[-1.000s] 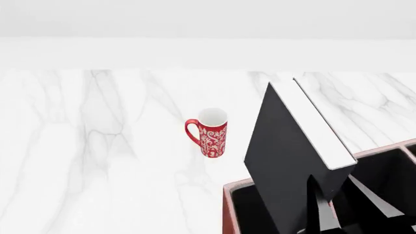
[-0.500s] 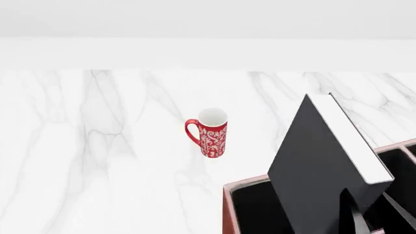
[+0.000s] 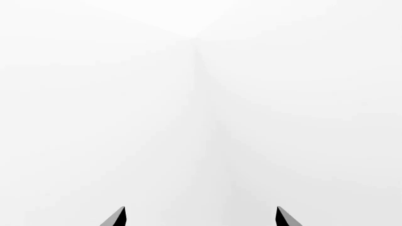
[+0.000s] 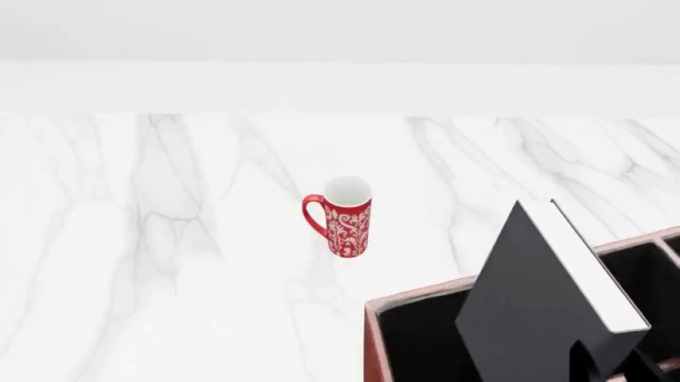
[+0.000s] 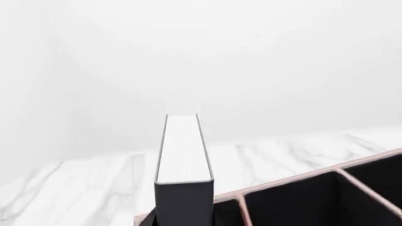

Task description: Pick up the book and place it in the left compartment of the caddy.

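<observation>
the pick-up is done: the book (image 4: pixel 542 298) is off the worktop (image 4: pixel 159 239), held tilted, its lower end over the open top of the caddy (image 4: pixel 371 342) near the front wall. in the head view the black cover faces the red mug (image 4: pixel 345 216) and the white page edge runs down and away from it. the right gripper (image 4: pixel 595 368) shows only as dark finger tips at the book's lower corner; from that i judge its jaws are clamped on the book, though the contact itself sits at the frame's edge.

the right wrist view looks straight along the book's page edge, with the caddy's pale dividers beside it and below. the book's bottom end seems level with or just past the rim there, but whether it has entered the left compartment (image 4: pixel 420 342) i cannot tell.

what is left, as i judge it: get the book fully down inside the long slot beside the caddy's side wall, clear of the dividers, then let go.

the left gripper (image 3: pixel 199 217) faces a blank white wall, jaws spread wide and empty, taking no part. the mug stands well apart from the caddy.
</observation>
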Tool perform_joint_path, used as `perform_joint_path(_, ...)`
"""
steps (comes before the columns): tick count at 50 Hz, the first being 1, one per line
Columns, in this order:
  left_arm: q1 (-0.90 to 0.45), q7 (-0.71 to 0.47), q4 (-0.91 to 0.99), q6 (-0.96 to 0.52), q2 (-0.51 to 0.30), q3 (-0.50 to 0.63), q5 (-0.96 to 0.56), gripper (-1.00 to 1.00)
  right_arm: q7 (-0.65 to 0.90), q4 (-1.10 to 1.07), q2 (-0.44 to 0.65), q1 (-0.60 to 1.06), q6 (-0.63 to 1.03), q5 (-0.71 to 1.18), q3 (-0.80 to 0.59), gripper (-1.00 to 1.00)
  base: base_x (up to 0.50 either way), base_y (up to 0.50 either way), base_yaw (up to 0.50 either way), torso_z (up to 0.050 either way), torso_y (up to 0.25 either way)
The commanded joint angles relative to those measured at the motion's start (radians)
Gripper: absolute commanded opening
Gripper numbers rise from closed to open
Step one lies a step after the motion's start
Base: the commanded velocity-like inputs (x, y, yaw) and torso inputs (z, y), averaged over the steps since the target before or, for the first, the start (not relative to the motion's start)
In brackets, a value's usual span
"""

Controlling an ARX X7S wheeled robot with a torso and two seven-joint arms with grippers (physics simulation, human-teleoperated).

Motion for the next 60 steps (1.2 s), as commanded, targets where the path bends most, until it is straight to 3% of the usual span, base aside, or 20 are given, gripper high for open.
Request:
perform_joint_path(1,0.001,-0.002,0.0,0.002,0.0,0.0,0.0,1.0,-0.031,0.045,-0.05,0.185,0.025,-0.017,0.005,-1.0,0.0,0.0,0.0,0.0,0.0)
perform_joint_path(22,-0.003,0.002,0.0,-0.002,0.0,-0.002,0.002,1.0,-0.028,0.124,-0.155,0.183,0.112,-0.028,-0.001,-1.0,0.0,0.0,0.0,0.0,0.001)
perform_joint_path(60,0.007,-0.005,0.0,0.006,0.0,-0.011,-0.005,1.0,-0.065,0.266,-0.239,0.113,0.084,-0.014,-0.03,-1.0,0.0,0.0,0.0,0.0,0.001)
